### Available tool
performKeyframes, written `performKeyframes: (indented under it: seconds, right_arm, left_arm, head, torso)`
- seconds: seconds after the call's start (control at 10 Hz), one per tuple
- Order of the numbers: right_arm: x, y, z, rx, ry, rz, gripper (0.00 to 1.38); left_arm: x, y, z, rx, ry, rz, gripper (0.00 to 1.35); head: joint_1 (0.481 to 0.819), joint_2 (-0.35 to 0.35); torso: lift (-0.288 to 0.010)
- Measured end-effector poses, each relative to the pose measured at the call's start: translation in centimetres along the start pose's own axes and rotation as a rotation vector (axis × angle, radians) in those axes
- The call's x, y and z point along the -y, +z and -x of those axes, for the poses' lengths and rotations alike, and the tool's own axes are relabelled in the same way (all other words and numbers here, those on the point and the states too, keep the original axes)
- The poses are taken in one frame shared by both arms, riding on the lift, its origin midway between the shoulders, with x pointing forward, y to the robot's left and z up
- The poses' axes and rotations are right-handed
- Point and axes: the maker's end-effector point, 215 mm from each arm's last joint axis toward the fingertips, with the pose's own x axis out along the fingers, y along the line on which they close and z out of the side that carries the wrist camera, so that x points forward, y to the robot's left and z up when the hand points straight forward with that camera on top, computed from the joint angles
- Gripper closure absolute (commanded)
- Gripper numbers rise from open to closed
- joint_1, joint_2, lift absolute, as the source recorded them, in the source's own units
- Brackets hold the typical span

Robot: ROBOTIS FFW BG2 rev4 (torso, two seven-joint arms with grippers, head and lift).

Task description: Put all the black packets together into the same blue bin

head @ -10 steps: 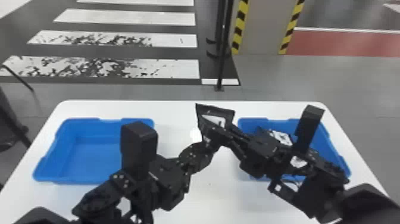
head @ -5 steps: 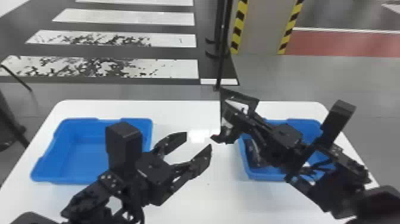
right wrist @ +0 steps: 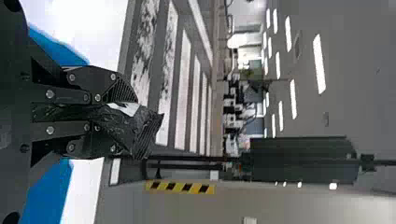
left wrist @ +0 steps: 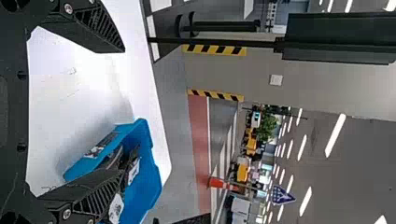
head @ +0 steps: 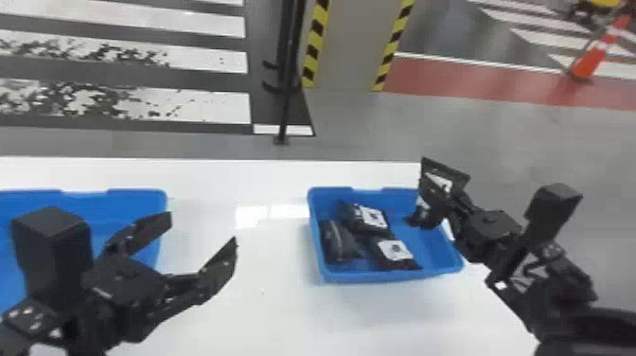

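Released too near the rim, the white-labelled black packet (right wrist: 145, 127) gripped by the right black pincer (right wrist: 131, 124) could miss the blue plastic bin (head: 378, 276); the left black pincer (head: 202, 228) gapes empty.

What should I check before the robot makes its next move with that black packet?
- Packet gripped: ok, between the right gripper's fingers.
- Right blue bin already has packets: ok, at least three.
- Held packet fully over that bin: cannot tell.
- Left gripper away from that bin: ok, open, left of it.
- Left blue bin free of packets: cannot tell, partly hidden.
- All packets together: not ok, one is gripped.
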Motion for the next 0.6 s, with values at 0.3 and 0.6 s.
performKeyframes:
  seconds: [0.3,0.6]
  right_arm:
    - [4.5,-5.2,-2.6,-0.070,0.002,-0.023,0.81]
    - [2.8,-5.2,-2.0,-0.036,0.043,-0.012,0.10]
  left_arm:
    - [-0.2,0.2,0.1,0.011,0.006,-0.007,0.11]
    - [-0.8,1.3,0.4,0.050,0.029,-0.023,0.11]
  head:
    - [0.695,-0.350]
    - [0.695,-0.341]
  torso:
    - [-0.110]
    - [-0.110]
